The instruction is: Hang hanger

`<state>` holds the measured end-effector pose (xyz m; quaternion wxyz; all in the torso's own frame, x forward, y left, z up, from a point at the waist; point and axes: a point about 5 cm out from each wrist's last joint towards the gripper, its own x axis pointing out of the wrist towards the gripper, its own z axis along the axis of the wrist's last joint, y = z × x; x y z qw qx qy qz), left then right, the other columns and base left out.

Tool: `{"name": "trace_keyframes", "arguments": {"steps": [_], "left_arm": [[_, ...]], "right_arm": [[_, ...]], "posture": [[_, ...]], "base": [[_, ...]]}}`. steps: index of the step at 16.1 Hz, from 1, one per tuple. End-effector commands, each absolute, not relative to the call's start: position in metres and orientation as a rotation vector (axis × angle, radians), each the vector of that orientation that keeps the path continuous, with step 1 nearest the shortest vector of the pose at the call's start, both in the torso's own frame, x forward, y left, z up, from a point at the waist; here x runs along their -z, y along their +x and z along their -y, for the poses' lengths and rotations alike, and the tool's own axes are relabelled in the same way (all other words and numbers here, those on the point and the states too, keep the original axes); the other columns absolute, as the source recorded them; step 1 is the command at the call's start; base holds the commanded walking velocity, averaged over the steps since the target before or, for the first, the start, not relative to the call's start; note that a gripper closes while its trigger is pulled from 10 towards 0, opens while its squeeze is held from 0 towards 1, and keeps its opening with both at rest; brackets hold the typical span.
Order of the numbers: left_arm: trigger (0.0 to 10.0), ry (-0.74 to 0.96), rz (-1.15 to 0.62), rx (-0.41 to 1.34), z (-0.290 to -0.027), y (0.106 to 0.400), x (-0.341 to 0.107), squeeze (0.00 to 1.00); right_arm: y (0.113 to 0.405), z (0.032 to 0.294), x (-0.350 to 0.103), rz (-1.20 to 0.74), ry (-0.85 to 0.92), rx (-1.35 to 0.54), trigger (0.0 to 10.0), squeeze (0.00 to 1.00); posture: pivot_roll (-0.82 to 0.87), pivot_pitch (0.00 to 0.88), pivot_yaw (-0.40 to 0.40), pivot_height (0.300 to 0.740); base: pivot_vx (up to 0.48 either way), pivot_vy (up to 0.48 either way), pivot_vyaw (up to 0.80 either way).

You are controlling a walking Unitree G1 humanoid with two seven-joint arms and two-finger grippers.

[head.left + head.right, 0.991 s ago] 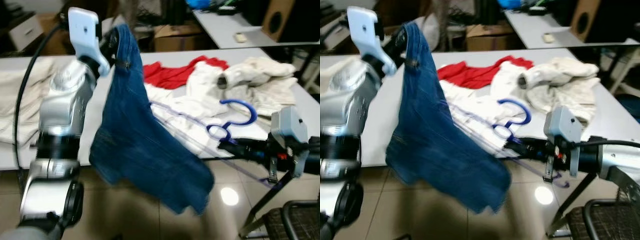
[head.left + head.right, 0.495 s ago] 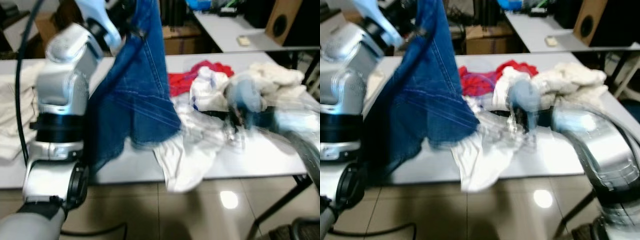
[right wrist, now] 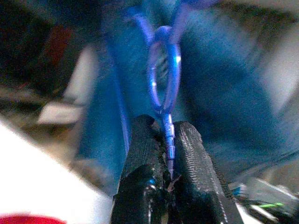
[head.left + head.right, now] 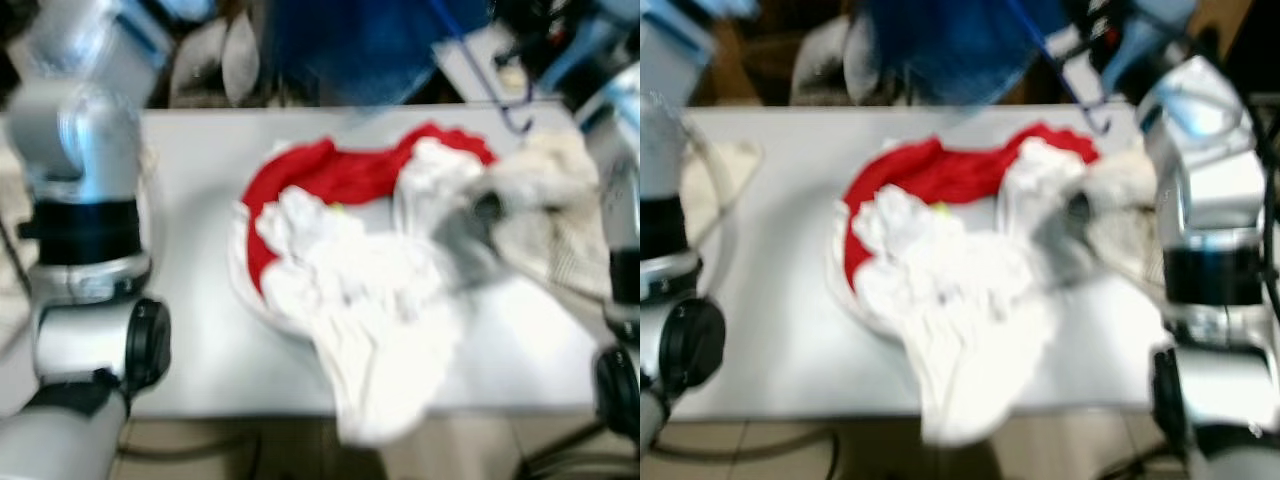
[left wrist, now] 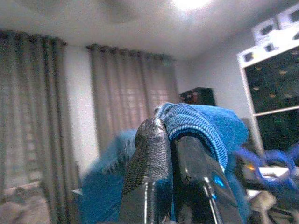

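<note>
Blue hanger (image 3: 164, 79): its stem is clamped between the fingers of the right end effector (image 3: 167, 140), raised above the worktop's (image 4: 190, 250) far edge. Blue denim garment (image 5: 196, 121): gripped by the closed left end effector (image 5: 168, 140), held high. Red garment (image 4: 340, 175) and white clothes (image 4: 370, 300) are heaped on the worktop.

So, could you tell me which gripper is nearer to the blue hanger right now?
Right. The right gripper is clamped on the blue hanger just below its loop, raised above the table. The left gripper is pinching the blue jeans instead, also raised.
</note>
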<state>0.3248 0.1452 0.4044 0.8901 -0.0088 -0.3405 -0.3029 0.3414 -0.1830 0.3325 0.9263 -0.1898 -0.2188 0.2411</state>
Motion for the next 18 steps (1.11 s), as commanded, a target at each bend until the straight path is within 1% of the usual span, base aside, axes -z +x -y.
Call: {"name": "trace_keyframes", "arguments": {"steps": [1, 3, 4, 5, 6, 7, 8, 9, 10, 11, 12, 15, 18], "left_arm": [[10.0, -0.01, 0.702, 0.641, -0.141, 0.324, -0.402, 0.0], [10.0, 0.044, 0.639, 0.634, -0.135, 0.326, -0.377, 0.0], [10.0, 0.084, 0.559, 0.625, -0.128, 0.328, -0.348, 0.0], [10.0, 0.107, 0.479, 0.606, -0.124, 0.33, -0.32, 0.0], [10.0, 0.16, 0.379, 0.61, -0.117, 0.331, -0.287, 0.0], [10.0, 0.259, 0.259, 0.628, -0.11, 0.326, -0.245, 0.0], [10.0, 0.259, 0.259, 0.628, -0.11, 0.326, -0.245, 0.0], [10.0, 0.38, 0.14, 0.668, -0.109, 0.318, -0.209, 0.0], [10.0, 0.473, 0.05, 0.652, -0.118, 0.32, -0.192, 0.0], [10.0, 0.578, -0.078, 0.638, -0.135, 0.322, -0.168, 0.33], [10.0, 0.609, -0.125, 0.643, -0.141, 0.322, -0.159, 1.0], [10.0, 0.614, -0.21, 0.709, -0.154, 0.318, -0.147, 1.0], [10.0, 0.582, -0.196, 0.895, -0.165, 0.297, -0.158, 1.0]], "right_arm": [[0.34, 0.187, -0.328, 0.421, -0.422, -0.508, 10.0, 0.0], [0.319, 0.178, -0.288, 0.262, -0.522, -0.743, 10.0, 0.0], [0.296, 0.176, -0.258, 0.142, -0.554, -0.89, 10.0, 0.0], [0.281, 0.179, -0.244, 0.061, -0.558, -0.955, 10.0, 0.0], [0.266, 0.185, -0.236, -0.013, -0.559, -1.007, 10.0, 0.0], [0.247, 0.192, -0.23, -0.105, -0.561, -1.072, 10.0, 0.0], [0.247, 0.192, -0.23, -0.105, -0.561, -1.072, 10.0, 0.0], [0.231, 0.203, -0.238, -0.162, -0.546, -1.106, 10.0, 0.0], [0.229, 0.21, -0.248, -0.153, -0.546, -1.1, 10.0, 0.0], [0.227, 0.22, -0.263, -0.134, -0.546, -1.093, 10.0, 0.0], [0.225, 0.223, -0.269, -0.126, -0.548, -1.093, 10.0, 0.0], [0.22, 0.235, -0.285, -0.122, -0.555, -1.097, 10.0, 0.0], [0.227, 0.245, -0.306, 0.023, -0.462, -0.999, 10.0, 0.0]], "posture": [[-0.15, 0.0, 0.049, 0.74], [-0.16, 0.0, 0.05, 0.74], [-0.16, 0.0, 0.054, 0.74], [-0.16, 0.0, 0.054, 0.74], [-0.17, 0.0, 0.062, 0.74], [-0.18, 0.0, 0.065, 0.74], [-0.18, 0.0, 0.065, 0.74], [-0.18, 0.0, 0.072, 0.74], [-0.18, 0.0, 0.08, 0.74], [-0.18, 0.0, 0.079, 0.74], [-0.18, 0.0, 0.08, 0.74], [-0.18, 0.0, 0.082, 0.74], [-0.18, 0.0, 0.08, 0.74]], "base": [[0.319, 0.0, 0.0], [0.0, 0.0, 0.0], [0.0, 0.0, 0.0], [0.0, 0.0, 0.0], [0.0, 0.0, 0.0], [0.0, 0.0, 0.0], [0.0, 0.0, 0.0], [0.0, 0.0, 0.0], [0.0, 0.0, 0.0], [0.0, 0.0, 0.0], [0.0, 0.0, 0.0], [0.0, 0.0, 0.0], [0.0, 0.0, 0.0]]}}
